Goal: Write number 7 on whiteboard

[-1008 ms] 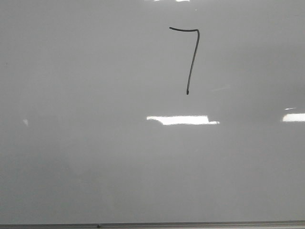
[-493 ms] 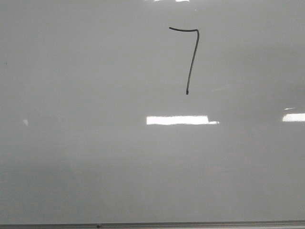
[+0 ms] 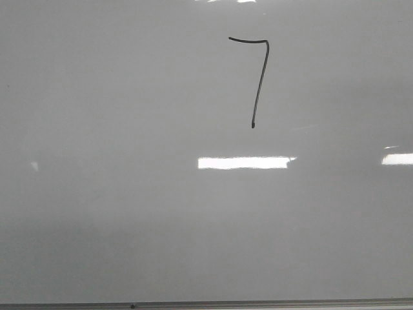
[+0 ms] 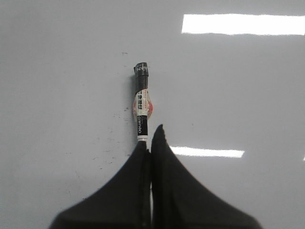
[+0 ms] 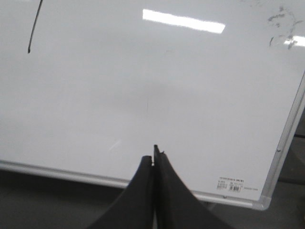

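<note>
The whiteboard (image 3: 97,194) fills the front view, glossy pale grey. The number 7 (image 3: 260,77) is drawn in thin black line at its upper middle, with a short top bar and a long slanted downstroke. No gripper shows in the front view. In the left wrist view my left gripper (image 4: 151,138) is shut and empty, and a black marker (image 4: 141,102) lies beyond it on the whiteboard (image 4: 57,71). In the right wrist view my right gripper (image 5: 153,155) is shut and empty above the whiteboard's (image 5: 143,86) near edge. The lower end of the 7's downstroke (image 5: 34,26) shows there.
A grey metal edge strip (image 3: 258,303) runs along the board's near side and round its corner (image 5: 286,138). A small label (image 5: 229,185) sits near that corner. Dark smudges (image 5: 281,19) mark the board's far right. Bright rectangular glare (image 3: 242,163) lies below the 7.
The 7 looks the same in all three front frames. Only the bright reflection below it has changed shape slightly.
</note>
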